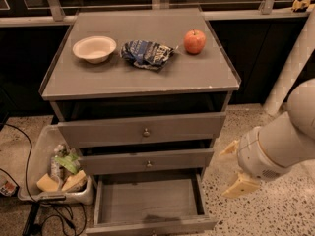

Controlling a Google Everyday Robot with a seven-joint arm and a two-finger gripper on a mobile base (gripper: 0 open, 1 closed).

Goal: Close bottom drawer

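Note:
The bottom drawer (pixel 147 200) of the grey cabinet is pulled far out, and its shallow inside is empty. Its flat front (pixel 152 226) lies at the lower edge of the view, with the knob barely showing. The two drawers above it, the top drawer (pixel 142 131) and the middle drawer (pixel 147 161), stick out only a little. My gripper (pixel 224 175) hangs low to the right of the cabinet, beside the bottom drawer's right side and apart from it. Its two yellowish fingers (pixel 240 186) are spread open and hold nothing.
On the cabinet top (pixel 138 77) are a white bowl (pixel 94 48), a crumpled chip bag (pixel 146 53) and a red apple (pixel 195 41). A plastic bin (pixel 54 173) with items stands on the floor at the left, with cables (pixel 34 220) nearby. A white post (pixel 290 68) rises at the right.

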